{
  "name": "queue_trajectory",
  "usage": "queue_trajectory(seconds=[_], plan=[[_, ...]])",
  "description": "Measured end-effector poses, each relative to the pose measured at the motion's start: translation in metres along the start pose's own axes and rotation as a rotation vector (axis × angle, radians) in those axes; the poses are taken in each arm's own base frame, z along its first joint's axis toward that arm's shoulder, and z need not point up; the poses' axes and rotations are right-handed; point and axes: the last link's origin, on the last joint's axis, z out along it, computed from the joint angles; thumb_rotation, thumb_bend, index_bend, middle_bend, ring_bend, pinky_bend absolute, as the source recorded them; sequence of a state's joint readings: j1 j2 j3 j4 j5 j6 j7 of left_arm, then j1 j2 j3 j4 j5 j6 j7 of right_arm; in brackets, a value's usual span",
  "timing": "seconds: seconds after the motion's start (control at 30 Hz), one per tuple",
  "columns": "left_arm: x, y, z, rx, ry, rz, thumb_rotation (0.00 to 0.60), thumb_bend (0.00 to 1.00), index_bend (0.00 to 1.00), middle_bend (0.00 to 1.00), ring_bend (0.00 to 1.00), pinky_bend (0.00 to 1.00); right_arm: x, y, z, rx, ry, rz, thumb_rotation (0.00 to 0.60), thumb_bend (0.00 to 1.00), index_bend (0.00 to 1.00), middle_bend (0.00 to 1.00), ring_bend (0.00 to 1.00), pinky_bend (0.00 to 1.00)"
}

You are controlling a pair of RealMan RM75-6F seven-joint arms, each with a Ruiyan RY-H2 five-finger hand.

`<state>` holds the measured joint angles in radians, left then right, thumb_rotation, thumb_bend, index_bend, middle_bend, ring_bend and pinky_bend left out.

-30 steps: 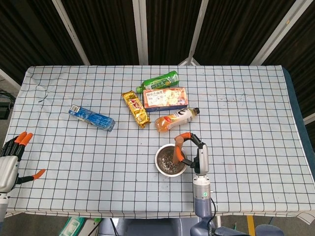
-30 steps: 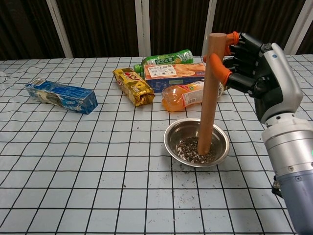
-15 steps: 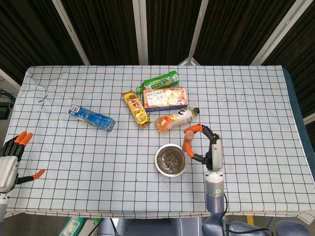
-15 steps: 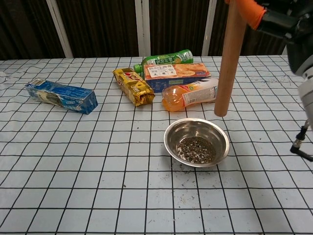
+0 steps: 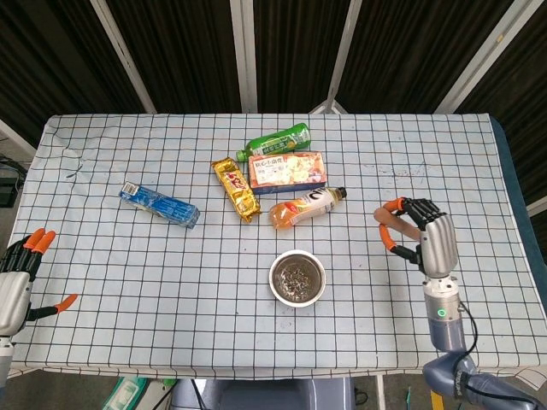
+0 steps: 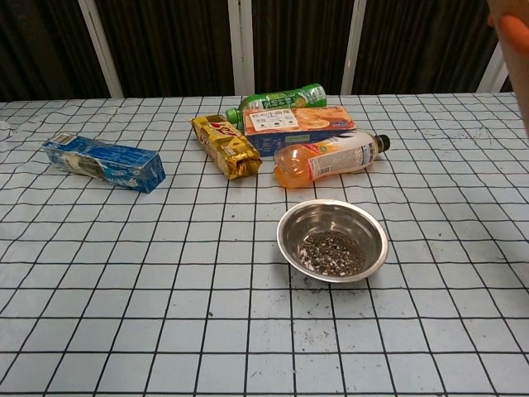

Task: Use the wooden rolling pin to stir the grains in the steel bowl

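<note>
White black-gridded tablecloth (image 5: pixel 128 256), silver steel bowl (image 5: pixel 297 278), speckled grains (image 6: pixel 332 252).

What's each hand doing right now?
Left hand: open, holds nothing, at the table's near left edge.
Right hand: grips the rolling pin, right of the bowl.

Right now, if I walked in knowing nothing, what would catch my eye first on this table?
Probably the steel bowl near the middle of the checked tablecloth, with dark grains in it. Behind it lies a cluster of bright snacks and drinks, the orange bottle nearest. To the right, the robot's right hand holds a wooden rolling pin clear of the bowl.
</note>
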<state>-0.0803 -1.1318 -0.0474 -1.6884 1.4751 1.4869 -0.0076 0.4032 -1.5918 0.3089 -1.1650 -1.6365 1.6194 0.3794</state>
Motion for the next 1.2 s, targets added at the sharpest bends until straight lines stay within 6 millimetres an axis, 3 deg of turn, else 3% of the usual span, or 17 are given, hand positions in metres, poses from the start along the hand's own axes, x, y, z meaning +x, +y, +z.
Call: queue_trajectory(seconds=[0.17, 0.23, 0.27, 0.33, 0.4, 0.47, 0.57, 0.83, 0.97, 1.2], plan=[[-0.001, 0.001, 0.0, 0.001, -0.001, 0.005, 0.6, 0.09, 0.0, 0.0, 0.0, 0.0, 0.012, 0.036, -0.012, -0.031, -0.088, -0.236, 0.6, 0.62, 0.76, 0.63, 0.53, 0.48], [-0.001, 0.001, 0.0, 0.002, -0.003, 0.007, 0.6, 0.09, 0.0, 0.0, 0.0, 0.0, 0.012, 0.043, -0.017, -0.032, -0.124, -0.311, 0.6, 0.62, 0.69, 0.6, 0.48, 0.44], [-0.001, 0.001, 0.0, 0.003, -0.003, 0.007, 0.6, 0.09, 0.0, 0.0, 0.0, 0.0, 0.011, 0.044, -0.019, -0.03, -0.139, -0.343, 0.6, 0.62, 0.63, 0.57, 0.44, 0.4], [-0.001, 0.0, 0.0, 0.005, -0.004, 0.008, 0.6, 0.09, 0.0, 0.0, 0.0, 0.0, 0.008, 0.048, -0.024, -0.027, -0.182, -0.424, 0.6, 0.54, 0.33, 0.36, 0.22, 0.19], [-0.001, 0.0, 0.0, 0.006, -0.004, 0.008, 0.6, 0.09, 0.0, 0.0, 0.0, 0.0, 0.002, 0.052, -0.03, -0.026, -0.245, -0.501, 0.6, 0.41, 0.11, 0.21, 0.08, 0.04], [-0.001, 0.0, 0.0, 0.006, -0.006, 0.008, 0.6, 0.09, 0.0, 0.0, 0.0, 0.0, -0.005, 0.054, -0.036, -0.034, -0.312, -0.542, 0.6, 0.33, 0.01, 0.11, 0.01, 0.0], [-0.001, 0.0, 0.0, 0.006, -0.009, 0.008, 0.6, 0.09, 0.0, 0.0, 0.0, 0.0, -0.014, 0.049, -0.043, -0.051, -0.399, -0.541, 0.6, 0.28, 0.0, 0.03, 0.0, 0.0], [-0.001, 0.0, 0.0, 0.004, -0.013, 0.002, 0.6, 0.09, 0.0, 0.0, 0.0, 0.0, -0.017, -0.006, -0.044, -0.032, -0.487, -0.444, 0.6, 0.27, 0.0, 0.02, 0.0, 0.0], [-0.001, -0.001, 0.0, 0.004, -0.017, 0.002, 0.6, 0.09, 0.0, 0.0, 0.0, 0.0, 0.005, -0.015, -0.046, -0.027, -0.486, -0.458, 0.6, 0.27, 0.0, 0.02, 0.0, 0.0], [0.0, -0.001, -0.001, -0.005, -0.022, 0.014, 0.6, 0.09, 0.0, 0.0, 0.0, 0.0, 0.059, 0.004, -0.073, -0.13, -0.435, -0.521, 0.6, 0.27, 0.0, 0.0, 0.0, 0.0]])
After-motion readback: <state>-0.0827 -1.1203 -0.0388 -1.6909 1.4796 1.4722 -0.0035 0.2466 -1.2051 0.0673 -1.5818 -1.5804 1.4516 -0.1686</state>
